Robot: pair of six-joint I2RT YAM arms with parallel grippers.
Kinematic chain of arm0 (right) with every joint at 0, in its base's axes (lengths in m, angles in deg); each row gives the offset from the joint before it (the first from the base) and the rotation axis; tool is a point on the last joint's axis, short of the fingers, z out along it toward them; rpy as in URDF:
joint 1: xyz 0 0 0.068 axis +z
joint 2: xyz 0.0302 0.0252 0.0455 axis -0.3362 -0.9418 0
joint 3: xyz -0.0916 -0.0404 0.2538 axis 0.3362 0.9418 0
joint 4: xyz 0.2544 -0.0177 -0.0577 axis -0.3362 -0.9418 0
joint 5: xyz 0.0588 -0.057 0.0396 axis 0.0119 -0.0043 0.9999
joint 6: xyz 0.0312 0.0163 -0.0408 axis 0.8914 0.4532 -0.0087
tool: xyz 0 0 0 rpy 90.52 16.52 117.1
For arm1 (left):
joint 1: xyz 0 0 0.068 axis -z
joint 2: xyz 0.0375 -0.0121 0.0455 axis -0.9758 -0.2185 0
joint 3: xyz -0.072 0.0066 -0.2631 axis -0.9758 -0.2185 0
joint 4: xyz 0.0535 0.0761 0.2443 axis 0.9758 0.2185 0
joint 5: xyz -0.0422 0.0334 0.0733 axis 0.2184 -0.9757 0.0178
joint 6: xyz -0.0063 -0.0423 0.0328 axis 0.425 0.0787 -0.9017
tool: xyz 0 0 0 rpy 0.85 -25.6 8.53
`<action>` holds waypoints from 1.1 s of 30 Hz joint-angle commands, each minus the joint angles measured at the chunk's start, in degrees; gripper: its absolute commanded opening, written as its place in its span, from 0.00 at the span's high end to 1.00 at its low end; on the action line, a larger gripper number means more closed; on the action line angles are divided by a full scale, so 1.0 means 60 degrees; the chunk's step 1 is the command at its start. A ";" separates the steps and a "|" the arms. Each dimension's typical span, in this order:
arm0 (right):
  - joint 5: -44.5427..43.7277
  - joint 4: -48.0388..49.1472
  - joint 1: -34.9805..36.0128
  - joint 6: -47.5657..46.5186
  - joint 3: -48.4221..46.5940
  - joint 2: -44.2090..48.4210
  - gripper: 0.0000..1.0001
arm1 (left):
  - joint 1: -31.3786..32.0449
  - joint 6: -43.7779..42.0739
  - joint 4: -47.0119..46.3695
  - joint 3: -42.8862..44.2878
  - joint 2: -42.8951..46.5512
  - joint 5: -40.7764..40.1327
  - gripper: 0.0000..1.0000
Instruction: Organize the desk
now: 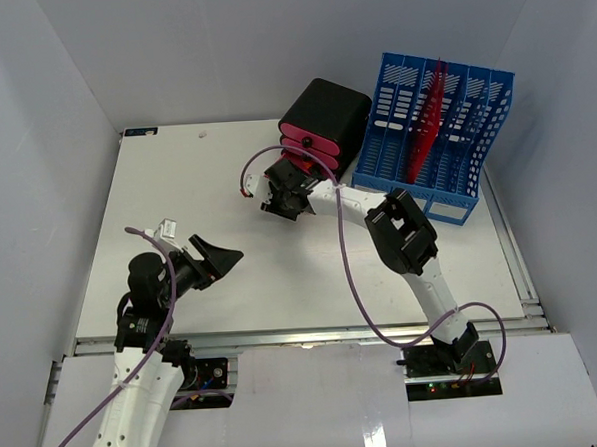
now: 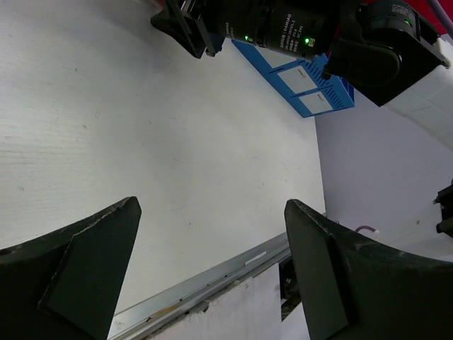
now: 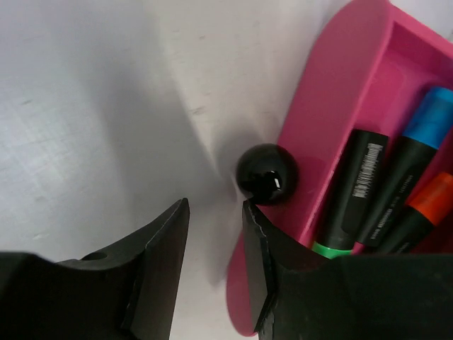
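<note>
The large flat white desk point(image 1: 281, 274) fills the middle of the top view, with a metal rail point(image 1: 304, 333) along its lower edge. At upper centre stands a black box-shaped drawer unit point(image 1: 323, 112) with pink fronts. To its right, in the upper right of the frame, is a blue slotted plastic file rack point(image 1: 455, 145) holding a thin red item point(image 1: 426, 127). I have the right arm reaching from its base at lower right, elbow bent, forearm angled up and left. That puts the right gripper point(image 1: 280, 199) just in front of the drawer unit. In the right wrist view a pink plastic drawer point(image 3: 333, 92) stands open at the right of the frame. It holds black-bodied marker pens point(image 3: 361, 184) with blue, orange and green ends. I judge it is open for stowing pens and will need closing. Its round glossy black knob point(image 3: 267, 173) lies just beyond the fingertips. The jaws stand narrowly apart with only bare desk between them, gripping nothing. The left arm is folded at lower left. The left gripper point(image 1: 215, 258) hangs spread wide and empty over bare desk, parked out of the way, I think.
</note>
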 commanded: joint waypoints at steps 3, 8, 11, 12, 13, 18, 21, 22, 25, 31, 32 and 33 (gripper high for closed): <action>-0.1754 0.0921 -0.0365 -0.0239 -0.0431 -0.0385 0.52 | 0.0004 -0.0277 0.0261 0.0351 0.0129 -0.0144 0.06; -0.2028 0.1100 -0.0691 -0.0344 -0.0677 -0.0354 0.47 | 0.0004 -0.0337 0.0264 0.0365 0.0081 -0.0159 0.06; -0.2089 0.1101 -0.0946 -0.0434 -0.0716 -0.0337 0.46 | 0.0004 -0.0371 0.0276 0.0382 0.0079 -0.0173 0.06; -0.2098 0.1110 -0.1022 -0.0463 -0.0735 -0.0337 0.45 | 0.0004 -0.0381 0.0276 0.0373 0.0069 -0.0173 0.06; -0.2122 0.1134 -0.1099 -0.0496 -0.0738 -0.0333 0.44 | 0.0004 -0.0382 0.0272 0.0368 0.0057 -0.0173 0.06; -0.2297 0.1353 -0.1341 -0.0696 -0.0705 -0.0317 0.42 | 0.0004 -0.0380 0.0212 0.0353 -0.0044 -0.0164 0.06; -0.2421 0.1540 -0.1370 -0.0825 -0.0546 -0.0213 0.41 | 0.0004 -0.0384 0.0199 0.0337 -0.0097 -0.0175 0.06; -0.2476 0.1623 -0.1370 -0.0880 -0.0490 -0.0176 0.40 | 0.0004 -0.0375 0.0181 0.0328 -0.0097 -0.0184 0.06; -0.2229 0.1654 -0.1385 -0.0882 -0.0160 0.0034 0.40 | 0.0004 -0.0371 0.0163 0.0335 -0.0082 -0.0163 0.06; 0.3146 -0.0316 -0.1240 -0.0499 0.1282 0.2088 0.36 | 0.0004 -0.0462 0.0133 0.0520 -0.0037 -0.0089 0.06; 0.3711 -0.0467 -0.1238 -0.0364 0.1576 0.2549 0.35 | 0.0004 -0.0537 0.0129 0.0580 -0.0026 -0.0047 0.06; 0.4316 -0.0562 -0.1245 -0.0232 0.1997 0.3213 0.23 | 0.0004 -0.0675 0.0109 0.0648 -0.0051 -0.0008 0.06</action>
